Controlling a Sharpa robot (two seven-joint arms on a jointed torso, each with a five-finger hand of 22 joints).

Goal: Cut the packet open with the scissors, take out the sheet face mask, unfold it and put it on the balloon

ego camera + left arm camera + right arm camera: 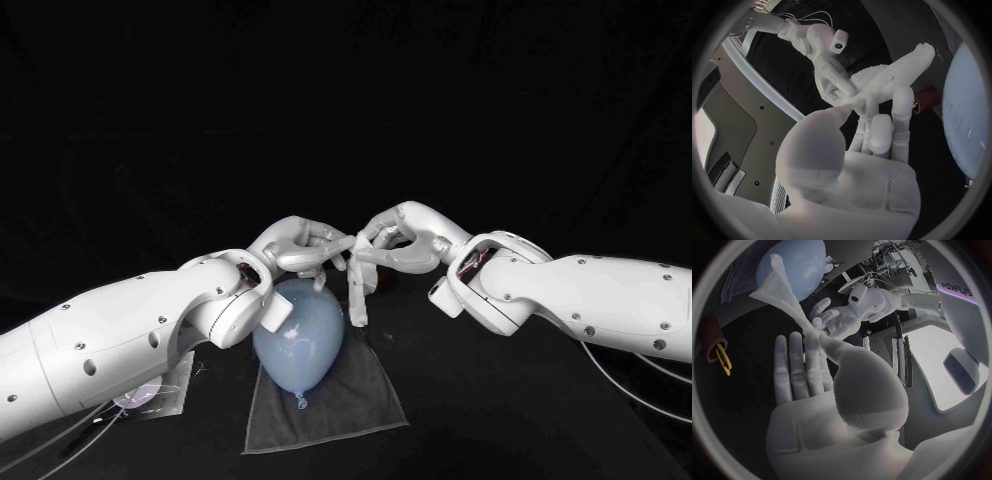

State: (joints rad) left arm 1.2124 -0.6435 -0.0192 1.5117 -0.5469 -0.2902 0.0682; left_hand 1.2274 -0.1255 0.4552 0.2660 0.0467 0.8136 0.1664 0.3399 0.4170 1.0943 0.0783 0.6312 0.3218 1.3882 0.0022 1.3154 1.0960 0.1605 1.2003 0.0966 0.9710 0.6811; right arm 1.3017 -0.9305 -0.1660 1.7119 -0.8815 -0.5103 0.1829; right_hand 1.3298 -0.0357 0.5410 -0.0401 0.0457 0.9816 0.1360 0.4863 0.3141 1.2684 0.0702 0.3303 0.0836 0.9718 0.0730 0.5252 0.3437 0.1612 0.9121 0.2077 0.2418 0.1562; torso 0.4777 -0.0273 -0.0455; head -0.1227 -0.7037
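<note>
Item, far left: pale flat object (144, 397) on the black table (548, 420), partly hidden beneath the left arm (116, 335); identity not determinable.

Item: left hand (306, 248), raised above the balloon's far end; thumb and fingertips closed in a pinch on the upper end of the sheet mask, remaining fingers extended alongside.

Item: balloon (300, 335), pale blue, inflated, lying lengthwise on the cloth with its knotted end toward the robot; upper left flank just beside the left wrist.

Item: cloth (339, 405), grey, thin, rectangular, spread flat on the table under the balloon.

Item: sheet mask (356, 300), white, out of its packet, gathered into a narrow strip rather than spread; hung down from the two hands, just beside the balloon's right flank; contact with the balloon not determinable.

Item: right hand (392, 245), fingertip to fingertip with the left hand; thumb pressed against the fingers, gripping the same upper end of the mask; right arm (606, 300) behind it.

Item: dark red object with a yellow loop (718, 347), on the table near the balloon; type unclear.
</note>
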